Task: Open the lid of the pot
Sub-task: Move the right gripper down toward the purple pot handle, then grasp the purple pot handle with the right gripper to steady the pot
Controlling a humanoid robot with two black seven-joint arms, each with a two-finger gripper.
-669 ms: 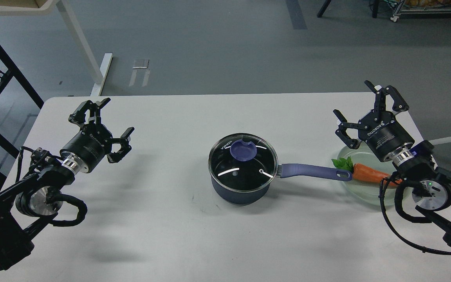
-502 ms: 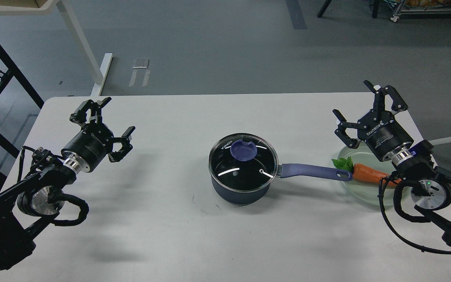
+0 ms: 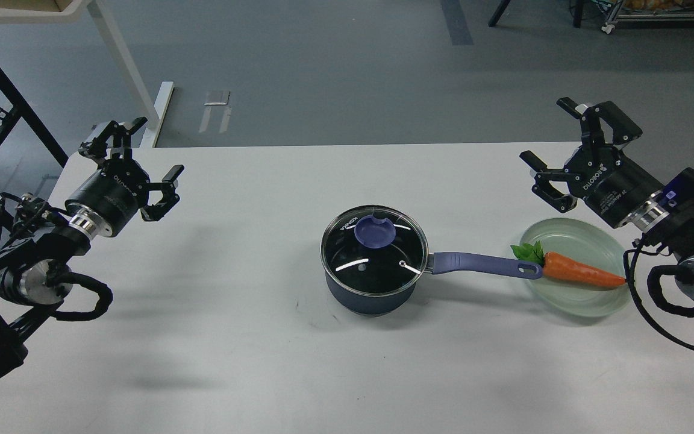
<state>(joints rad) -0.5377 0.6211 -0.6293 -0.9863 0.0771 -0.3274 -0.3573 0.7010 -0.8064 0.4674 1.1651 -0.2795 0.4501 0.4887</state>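
With the lid (image 3: 374, 244) seated on the pot (image 3: 371, 289) at mid-surface (image 3: 250, 337), the approach step is pending: both released grippers, left (image 3: 136, 163) and right (image 3: 555, 150), hover well apart, and 1 must descend onto the knob (image 3: 373, 231).

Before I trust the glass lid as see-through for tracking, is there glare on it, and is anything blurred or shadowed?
Head view: the glass lid carries a few short white glare streaks, but the dark pot interior still shows through. Head view: the image is sharp, with both hands crisp. Head view: only soft, diffuse shadows lie on the white table.
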